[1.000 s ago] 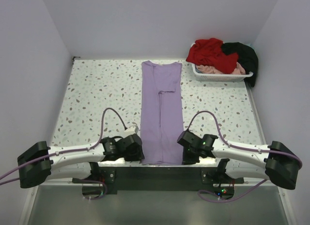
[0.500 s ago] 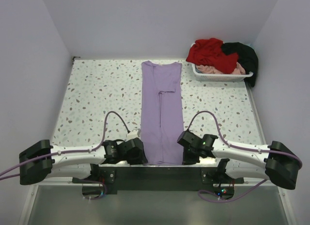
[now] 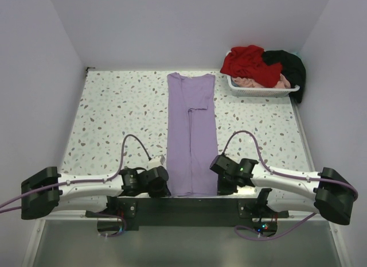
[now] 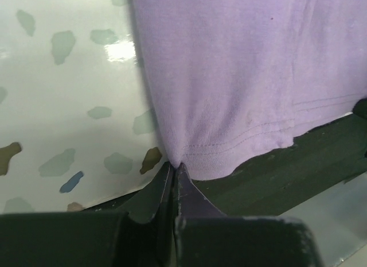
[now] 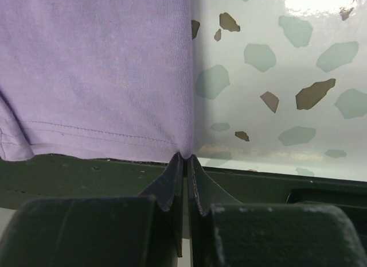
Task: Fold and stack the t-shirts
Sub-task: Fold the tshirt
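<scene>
The left fingers (image 4: pixel 189 192) are pressed together on the near left corner of the lavender t-shirt (image 3: pixel 192 135), and the stitched hem puckers into a small peak right at their tips. The right fingers (image 5: pixel 198 181) are clamped in the same way on the near right corner, where the cloth gathers to a point between them. From both pairs of fingers the lavender t-shirt runs straight away across the speckled bench (image 3: pixel 114 112) as a long narrow strip, its sides folded in and its neck end farthest from the fingers. The hem between the two pairs of fingers lies along the bench's near edge and hangs slightly over the dark rail (image 4: pixel 298 169) just below the fingertips. Bare bench shows to the outer side of each pair of fingers. Well beyond the right fingers and off to their right, at the far corner of the bench, a white tray (image 3: pixel 261 92) holds a heap of other shirts: a red t-shirt (image 3: pixel 248 60) on top, a black t-shirt (image 3: pixel 289 66) draped over the tray's far right side, and a pale pink t-shirt (image 3: pixel 252 82) showing beneath them.
</scene>
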`<action>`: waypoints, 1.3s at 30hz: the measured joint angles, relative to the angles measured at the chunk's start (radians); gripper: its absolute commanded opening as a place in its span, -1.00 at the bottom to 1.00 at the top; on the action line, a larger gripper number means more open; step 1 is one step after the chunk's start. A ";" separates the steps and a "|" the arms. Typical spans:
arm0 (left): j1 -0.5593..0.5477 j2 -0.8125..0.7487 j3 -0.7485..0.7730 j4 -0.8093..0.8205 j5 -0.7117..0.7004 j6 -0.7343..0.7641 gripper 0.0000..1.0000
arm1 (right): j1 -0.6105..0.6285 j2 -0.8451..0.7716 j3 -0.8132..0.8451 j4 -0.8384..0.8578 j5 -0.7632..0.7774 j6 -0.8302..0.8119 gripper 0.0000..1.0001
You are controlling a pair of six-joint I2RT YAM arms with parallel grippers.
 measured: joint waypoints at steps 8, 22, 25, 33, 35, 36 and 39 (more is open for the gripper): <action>-0.034 -0.014 0.035 -0.126 -0.055 -0.015 -1.00 | 0.000 -0.010 0.033 -0.048 0.011 -0.002 -1.00; -0.074 0.060 0.169 -0.279 -0.123 -0.004 -1.00 | 0.000 -0.012 0.090 -0.087 0.029 -0.006 -1.00; -0.075 0.060 0.172 -0.289 -0.129 -0.002 -1.00 | 0.000 -0.008 0.093 -0.090 0.029 -0.006 -1.00; -0.075 0.045 0.180 -0.306 -0.165 0.005 -1.00 | 0.000 0.001 0.136 -0.099 0.037 -0.006 -1.00; -0.075 0.016 0.182 -0.313 -0.184 0.005 -1.00 | 0.000 0.000 0.151 -0.105 0.048 -0.006 -1.00; -0.075 -0.001 0.184 -0.314 -0.193 0.005 -1.00 | 0.000 0.000 0.156 -0.108 0.055 -0.006 -1.00; -0.075 -0.039 0.190 -0.312 -0.216 0.006 -1.00 | 0.000 -0.006 0.174 -0.122 0.071 -0.004 -1.00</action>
